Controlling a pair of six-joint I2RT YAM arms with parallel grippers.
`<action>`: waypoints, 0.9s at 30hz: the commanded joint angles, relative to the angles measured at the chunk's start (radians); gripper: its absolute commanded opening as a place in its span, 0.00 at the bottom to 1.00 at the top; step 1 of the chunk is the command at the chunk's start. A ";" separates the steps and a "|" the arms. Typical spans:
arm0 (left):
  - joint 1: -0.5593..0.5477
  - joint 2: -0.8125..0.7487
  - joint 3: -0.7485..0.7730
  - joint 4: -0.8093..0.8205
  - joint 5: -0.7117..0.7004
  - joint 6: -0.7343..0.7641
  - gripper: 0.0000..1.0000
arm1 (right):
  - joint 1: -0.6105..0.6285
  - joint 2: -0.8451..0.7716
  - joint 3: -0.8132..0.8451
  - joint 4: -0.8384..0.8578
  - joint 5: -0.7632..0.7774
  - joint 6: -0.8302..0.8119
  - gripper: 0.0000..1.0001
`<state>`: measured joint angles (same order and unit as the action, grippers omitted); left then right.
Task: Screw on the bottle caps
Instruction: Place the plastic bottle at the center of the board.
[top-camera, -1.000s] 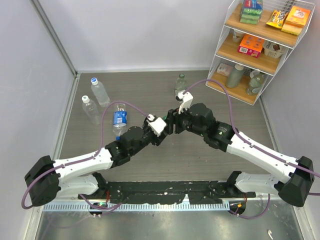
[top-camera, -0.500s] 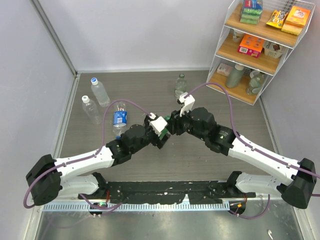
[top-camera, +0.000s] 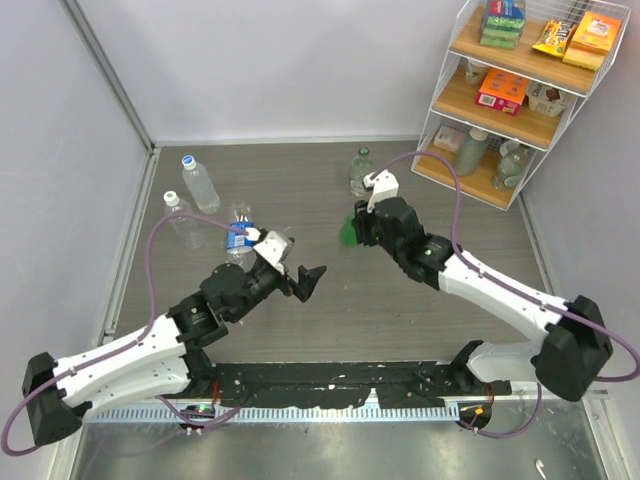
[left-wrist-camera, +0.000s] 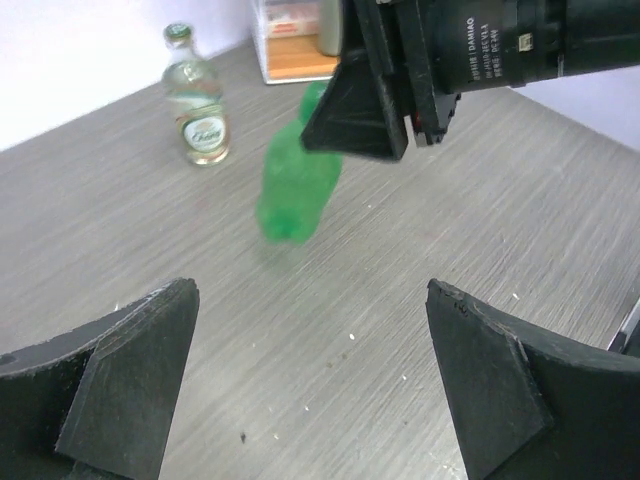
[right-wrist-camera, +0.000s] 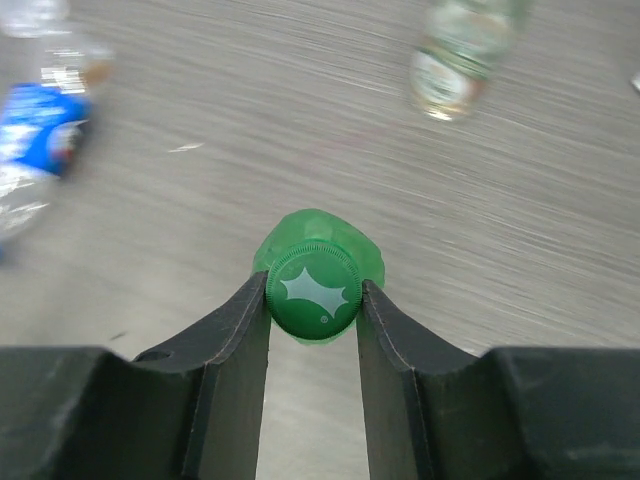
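My right gripper (top-camera: 352, 230) is shut on the green cap (right-wrist-camera: 314, 290), which sits on the neck of the translucent green bottle (top-camera: 346, 235). The bottle hangs upright below the fingers (right-wrist-camera: 238, 330) and shows blurred in the left wrist view (left-wrist-camera: 297, 185). My left gripper (top-camera: 303, 279) is open and empty, a short way left of and nearer than the bottle, facing it (left-wrist-camera: 311, 290). At the left are a clear bottle (top-camera: 201, 184) with a blue cap (top-camera: 187, 160), a clear bottle (top-camera: 182, 220) with a white cap (top-camera: 171, 199), and the cola-label bottle (top-camera: 238, 240) lying down.
A clear bottle with a dark cap (top-camera: 361, 170) stands behind the right gripper; it also shows in the left wrist view (left-wrist-camera: 198, 120). A wire shelf (top-camera: 455, 180) with snacks and bottles stands at the back right. Walls bound the left and back.
My left gripper has let go of the green bottle, opened, and pulled back to the left. My right gripper has closed on the cap and shifted slightly away with the bottle.
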<state>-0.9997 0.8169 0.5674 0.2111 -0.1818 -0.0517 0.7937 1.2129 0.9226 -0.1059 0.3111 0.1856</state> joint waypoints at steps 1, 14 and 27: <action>-0.002 -0.074 0.018 -0.191 -0.238 -0.231 1.00 | -0.155 0.089 0.038 0.069 0.074 -0.047 0.01; -0.001 0.059 0.353 -0.866 -0.362 -0.857 1.00 | -0.321 0.198 0.048 0.075 0.066 -0.049 0.10; -0.002 0.027 0.310 -0.819 -0.321 -0.847 1.00 | -0.349 0.212 0.101 -0.001 0.069 -0.034 0.83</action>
<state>-0.9997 0.8684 0.8906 -0.6334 -0.5041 -0.8845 0.4477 1.4273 0.9611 -0.1112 0.3729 0.1493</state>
